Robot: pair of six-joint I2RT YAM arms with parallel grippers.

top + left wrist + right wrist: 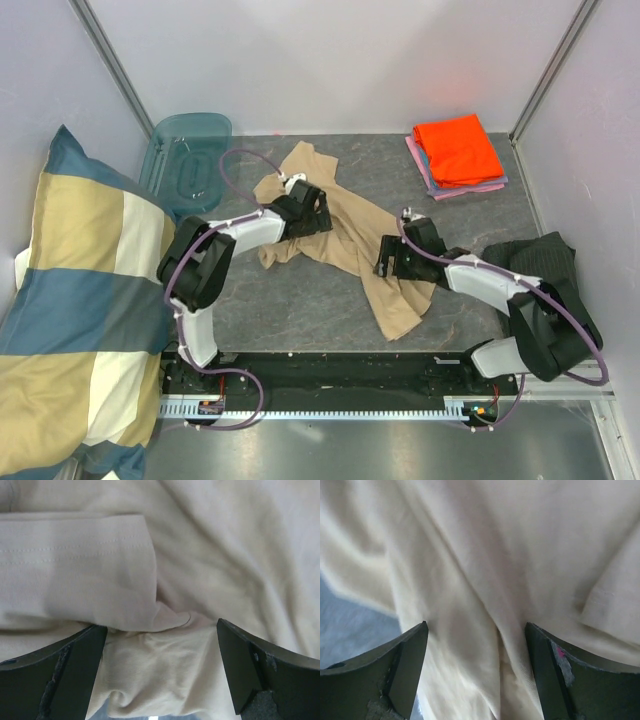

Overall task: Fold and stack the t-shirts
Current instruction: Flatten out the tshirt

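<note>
The tan t-shirt (352, 232) lies crumpled in a long diagonal heap at the table's middle. My left gripper (318, 214) is open and pressed down on its upper part; in the left wrist view a hemmed sleeve and bunched tan cloth (150, 655) fill the gap of the gripper (160, 672). My right gripper (386, 260) is open over the lower part; tan folds (485, 605) lie between its spread jaws (476, 672). A folded stack with the orange t-shirt (458, 148) on top of pink and blue ones sits at the back right.
A big blue-and-cream checked pillow (80, 300) fills the left side. A teal plastic bin (186, 158) stands at the back left. A dark grey cloth (535, 258) lies at the right, beside my right arm. White walls enclose the table.
</note>
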